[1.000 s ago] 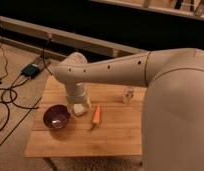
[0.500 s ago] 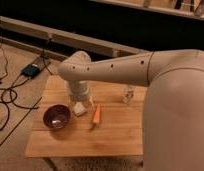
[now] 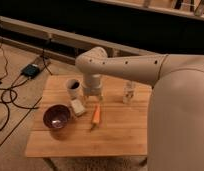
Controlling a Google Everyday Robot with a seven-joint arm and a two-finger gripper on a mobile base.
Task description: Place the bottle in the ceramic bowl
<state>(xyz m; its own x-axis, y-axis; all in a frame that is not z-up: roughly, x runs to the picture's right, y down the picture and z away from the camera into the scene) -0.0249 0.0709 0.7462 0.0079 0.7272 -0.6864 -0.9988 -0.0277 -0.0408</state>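
The bottle, small, clear-whitish and upright, stands at the back right of the wooden table. The ceramic bowl, dark purple and glossy, sits at the front left. My arm comes in from the right and bends down at the elbow over the back middle of the table. My gripper hangs well above the tabletop between the white cup and the bottle, left of the bottle and apart from it. It holds nothing that I can see.
A white cup with a dark inside stands left of the gripper. A small white block lies between gripper and bowl, and an orange carrot lies in front of the gripper. Cables and a black box lie on the floor at left.
My arm has swung to the right and toward the back of the table, uncovering the white cup. The bottle, bowl, block and carrot have not moved.
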